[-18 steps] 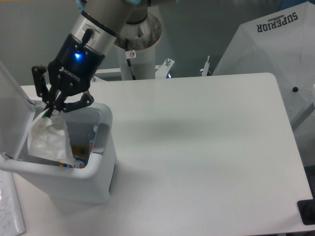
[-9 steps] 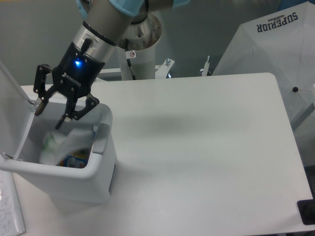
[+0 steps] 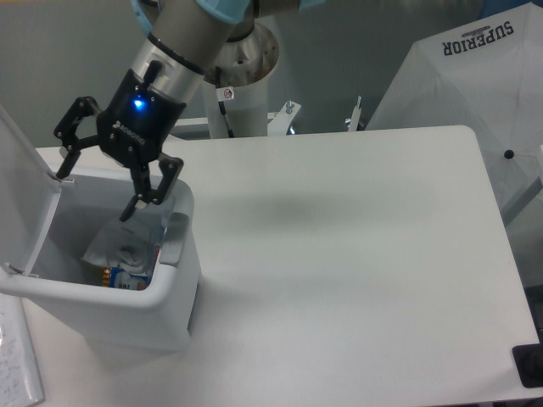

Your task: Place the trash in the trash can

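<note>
Pincer: the pincer (image 3: 97,182) hangs in the upper left of the frame, just above the rear rim of the trash can, its two black fingers spread wide and nothing between them; it is released.
Wrapper: the wrinkly translucent wrapper (image 3: 110,243) lies inside the can, low in the frame's left, resting on the other contents and apart from the fingers.
Bottle: a clear shape with a printed label (image 3: 155,252) stands against the can's inner right wall; it may be the drink bottle, but it is too blurred and half hidden to say for certain.
Trash can: the boxy white trash can (image 3: 127,309) sits at the lower left of the surface, its lid (image 3: 21,182) swung up and open at the far left edge, the grey latch tab (image 3: 175,237) on the rim facing the middle of the frame.
Surface: the white surface (image 3: 356,254) fills the centre and right; no bottle or wrapper shows on it.
Progress: by my reading, the wrapper is delivered and the job is at or near its end; what remains is confirming the bottle is in, then lifting the arm away.
Surroundings: a white fabric cover printed SUPERIOR (image 3: 479,38) stands at the upper right.
</note>
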